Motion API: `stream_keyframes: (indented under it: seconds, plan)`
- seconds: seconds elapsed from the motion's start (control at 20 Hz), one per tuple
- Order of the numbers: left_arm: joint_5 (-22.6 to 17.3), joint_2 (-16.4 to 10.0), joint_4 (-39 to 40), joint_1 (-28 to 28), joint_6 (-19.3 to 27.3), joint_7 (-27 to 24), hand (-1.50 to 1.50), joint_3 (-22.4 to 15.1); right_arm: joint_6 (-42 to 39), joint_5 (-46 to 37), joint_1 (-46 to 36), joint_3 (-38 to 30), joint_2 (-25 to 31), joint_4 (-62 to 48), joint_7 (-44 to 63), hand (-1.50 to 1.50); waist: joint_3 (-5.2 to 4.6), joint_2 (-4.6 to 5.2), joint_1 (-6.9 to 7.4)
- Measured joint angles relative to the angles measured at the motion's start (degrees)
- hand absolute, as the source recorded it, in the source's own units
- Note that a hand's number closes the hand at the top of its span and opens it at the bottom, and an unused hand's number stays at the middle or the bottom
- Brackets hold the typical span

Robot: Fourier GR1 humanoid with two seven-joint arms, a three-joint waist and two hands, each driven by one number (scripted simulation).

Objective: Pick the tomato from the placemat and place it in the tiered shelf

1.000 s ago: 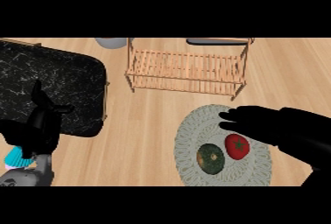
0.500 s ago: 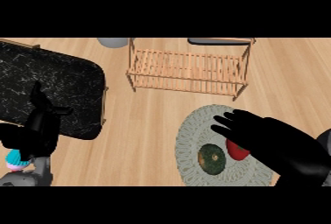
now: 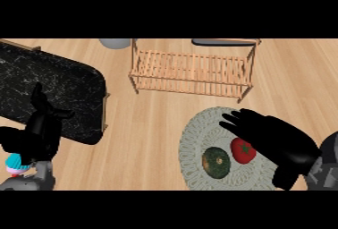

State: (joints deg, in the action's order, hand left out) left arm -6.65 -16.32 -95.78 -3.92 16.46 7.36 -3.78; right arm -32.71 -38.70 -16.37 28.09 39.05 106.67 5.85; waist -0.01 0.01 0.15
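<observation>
Light wooden counter [image 3: 152,134] fills the whole view, seen from pretty much straight above. On the left there's a black marbled slab with rounded corners [image 3: 46,80], and near the top middle sits the slatted wooden tiered shelf [image 3: 191,71], nothing on the slats that I can see. A grey rounded object [image 3: 116,43] is cut off by the top edge, just left of the shelf.

Lower right is the round grey-green woven placemat [image 3: 198,129]. The red tomato [image 3: 242,151] is lying on it, right next to a dark green roundish vegetable [image 3: 215,162]; the two look like they're touching or nearly so.

The black right hand [image 3: 280,143] is over the right part of the placemat with its fingers straight and spread, nothing in it. It covers the tomato's right edge, but I can't tell if it actually touches it.

The left hand [image 3: 36,134] rests at the lower left, fingers up and relaxed, holding nothing. Below it a small cyan and pink thing [image 3: 14,162] peeks in at the edge.
</observation>
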Motion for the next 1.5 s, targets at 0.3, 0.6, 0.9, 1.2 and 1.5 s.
stream_keyframes:
  seconds: [0.3, 0.6, 0.9, 1.2, 1.5]
  plan:
    - [1.16, 1.57, 0.55, -0.34, -1.31, 0.08, 0.0, 1.15, 1.8, -6.91, 2.38, -0.7, -2.91, -4.64, -5.74, -1.5, 0.0, 0.01, -0.04]
    - [2.56, 3.09, 0.37, 0.16, -2.41, 0.29, 0.0, 1.81, 3.1, -11.28, 2.99, -3.29, -5.65, -9.5, -11.22, -1.5, 0.0, 0.0, -0.04]
    - [3.45, 3.51, -0.85, -0.46, -3.82, 2.08, 0.0, 3.02, 5.21, -15.49, 3.52, -4.15, -10.09, -13.72, -15.12, -1.5, -0.01, -0.01, 0.01]
    - [4.12, 4.19, -0.94, -0.62, -5.11, 2.18, 0.0, 4.75, 4.41, -18.98, 2.66, -5.38, -13.71, -16.53, -17.37, -1.5, -0.01, -0.01, 0.01]
    - [5.7, 5.88, -1.47, 0.36, -5.23, 2.05, 0.0, 4.32, 5.53, -23.32, 4.0, -4.9, -14.47, -20.32, -20.18, 1.5, -0.05, -0.02, -0.03]
